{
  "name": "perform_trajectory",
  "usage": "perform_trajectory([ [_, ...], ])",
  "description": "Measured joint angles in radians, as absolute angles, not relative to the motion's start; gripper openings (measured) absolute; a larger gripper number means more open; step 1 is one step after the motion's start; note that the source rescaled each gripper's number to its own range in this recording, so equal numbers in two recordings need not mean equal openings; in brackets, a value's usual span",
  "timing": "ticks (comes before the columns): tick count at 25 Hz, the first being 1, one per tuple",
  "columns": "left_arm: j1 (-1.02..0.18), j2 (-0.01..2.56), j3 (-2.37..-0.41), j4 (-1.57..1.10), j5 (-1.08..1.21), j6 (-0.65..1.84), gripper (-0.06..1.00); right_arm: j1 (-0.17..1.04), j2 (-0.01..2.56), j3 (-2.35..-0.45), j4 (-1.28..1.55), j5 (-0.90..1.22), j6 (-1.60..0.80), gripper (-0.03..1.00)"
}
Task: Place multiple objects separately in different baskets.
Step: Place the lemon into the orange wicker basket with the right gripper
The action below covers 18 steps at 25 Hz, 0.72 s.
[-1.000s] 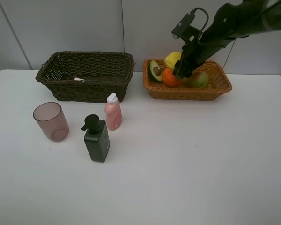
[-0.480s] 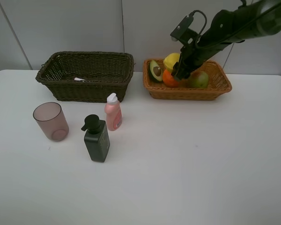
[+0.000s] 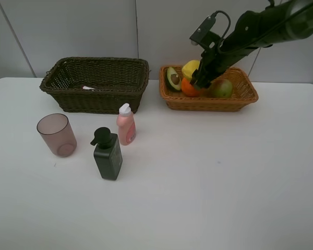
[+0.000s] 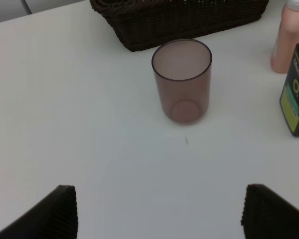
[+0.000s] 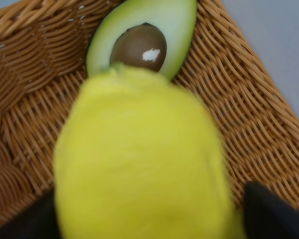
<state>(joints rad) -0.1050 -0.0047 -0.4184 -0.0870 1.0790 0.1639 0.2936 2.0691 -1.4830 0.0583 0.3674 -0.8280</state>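
Observation:
The light orange-tan basket holds the halved avocado, orange, yellow lemon and red-green mango. My right gripper hangs over this basket, open, with its fingers spread on either side of the lemon. The avocado lies just left of the lemon. The dark basket holds the white marker. The pinkish cup, dark green pump bottle and small pink bottle stand on the table. My left gripper is open, short of the cup.
The white table runs from the baskets to the front edge. A grey wall stands right behind both baskets. In the left wrist view, the pump bottle and pink bottle stand at the picture's right edge.
My right arm has stayed nearly still above the light basket. The lemon and the other fruit have stayed in place. Nothing else has moved.

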Motion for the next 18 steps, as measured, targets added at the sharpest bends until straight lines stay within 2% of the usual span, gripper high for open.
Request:
perform_trajectory([
  [2, -0.105, -0.005, -0.418, -0.087, 1.079, 0.164, 0.89, 0.294, 2.069, -1.483, 0.058, 0.367, -0.828, 0.89],
  [5, -0.105, -0.005, -0.418, -0.087, 1.079, 0.164, 0.89, 0.294, 2.069, -1.483, 0.058, 0.366, -0.828, 0.97],
  [18, -0.105, -0.005, -0.418, -0.087, 1.079, 0.164, 0.89, 0.294, 2.069, -1.483, 0.040, 0.364, -0.829, 0.99],
])
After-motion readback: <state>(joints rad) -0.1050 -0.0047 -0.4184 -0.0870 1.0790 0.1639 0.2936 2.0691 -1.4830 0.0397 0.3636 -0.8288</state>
